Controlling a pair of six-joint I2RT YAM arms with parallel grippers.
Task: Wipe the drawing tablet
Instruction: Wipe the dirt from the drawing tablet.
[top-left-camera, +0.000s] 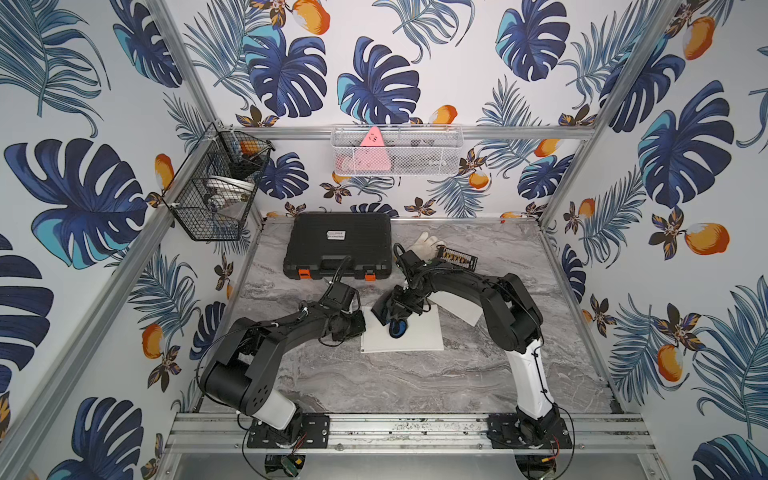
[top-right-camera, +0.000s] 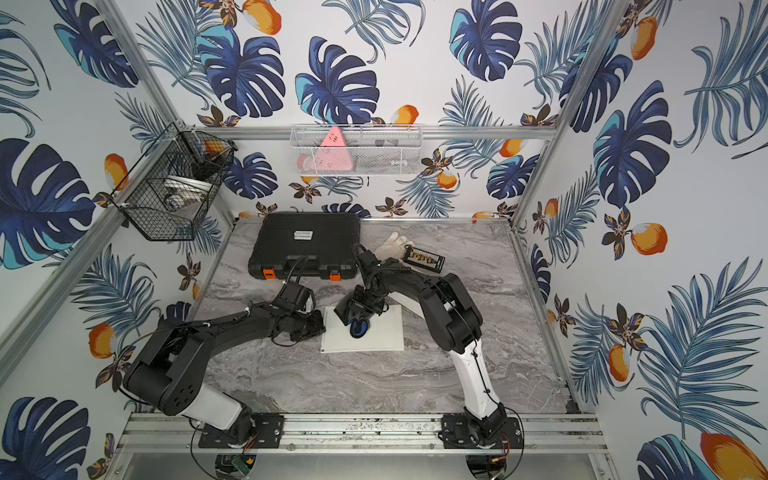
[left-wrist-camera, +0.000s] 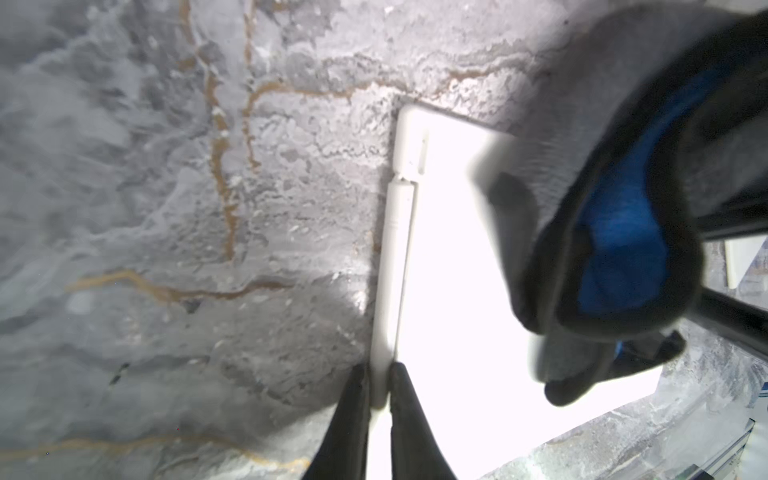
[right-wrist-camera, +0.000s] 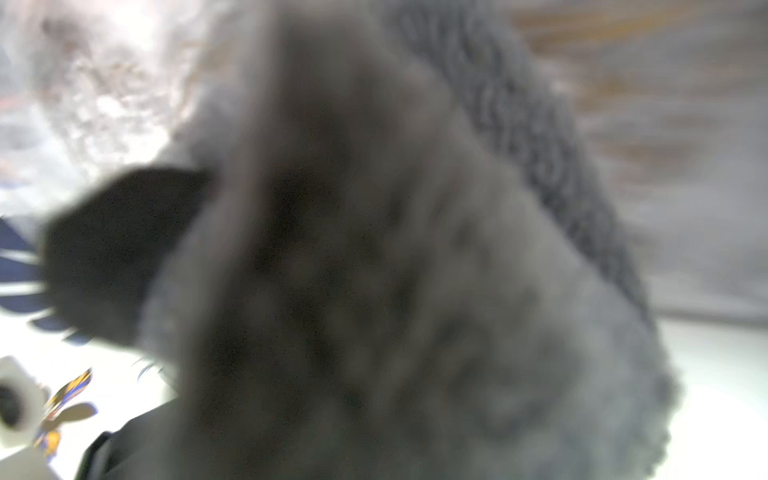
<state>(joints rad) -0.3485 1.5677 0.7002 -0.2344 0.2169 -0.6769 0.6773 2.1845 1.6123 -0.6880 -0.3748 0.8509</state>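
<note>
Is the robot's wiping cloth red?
No, the cloth over the white tablet is gray and blue.

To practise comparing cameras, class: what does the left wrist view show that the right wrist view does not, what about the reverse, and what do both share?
Left wrist only: the left gripper, jaws shut on the white rim of the drawing tablet, and a blue patch on the cloth. Right wrist only: an orange and blue wallpaper flower. Both: the grey cloth, filling most of the blurred right wrist view, and the marble table.
</note>
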